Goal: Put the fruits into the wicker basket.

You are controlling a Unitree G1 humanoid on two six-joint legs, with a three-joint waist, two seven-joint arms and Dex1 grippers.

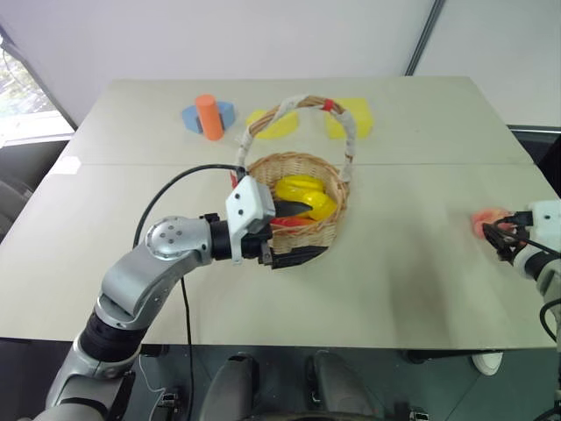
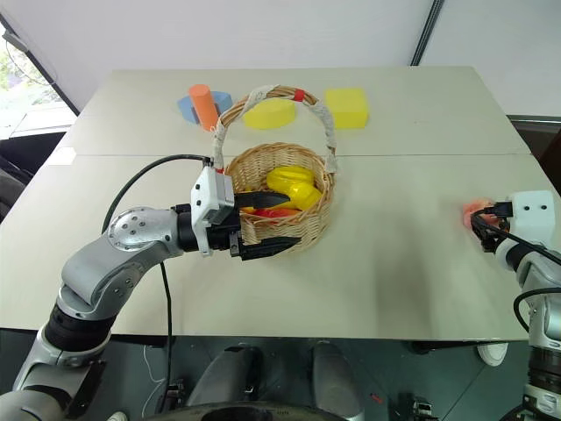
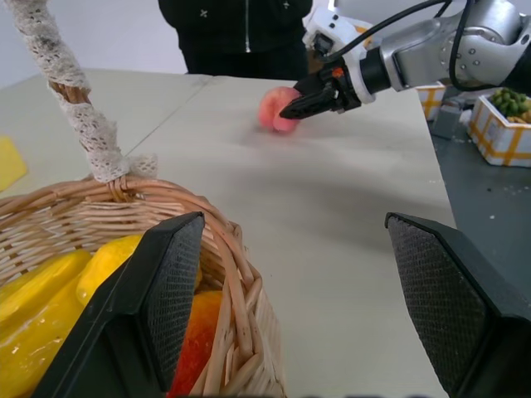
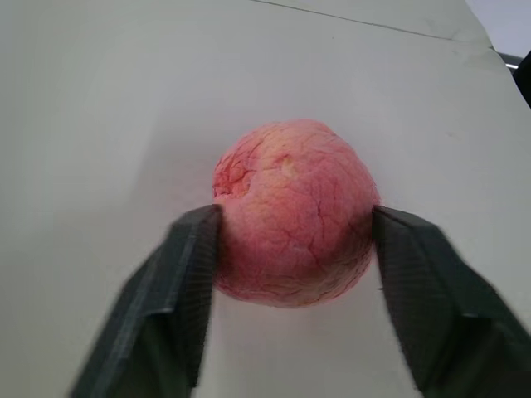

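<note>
The wicker basket (image 1: 326,230) stands mid-table, its tall cloth-wrapped handle (image 1: 289,107) arching above it. Inside lie yellow pieces (image 1: 302,189) and a red-orange fruit piece (image 3: 195,348). My left gripper (image 1: 314,230) is open at the basket's near wall, one finger over the inside and the other outside, holding nothing. The pink-orange peach (image 4: 290,215) rests on the table at the far right (image 1: 485,219). My right gripper (image 1: 493,230) is shut on it, with one pad (image 4: 195,249) touching each side.
An orange cylinder, a blue block behind it and two yellow foam blocks (image 1: 273,124) (image 1: 358,118) lie behind the basket. The peach sits close to the table's right edge. A person in a dark jacket (image 3: 241,33) stands beyond the table.
</note>
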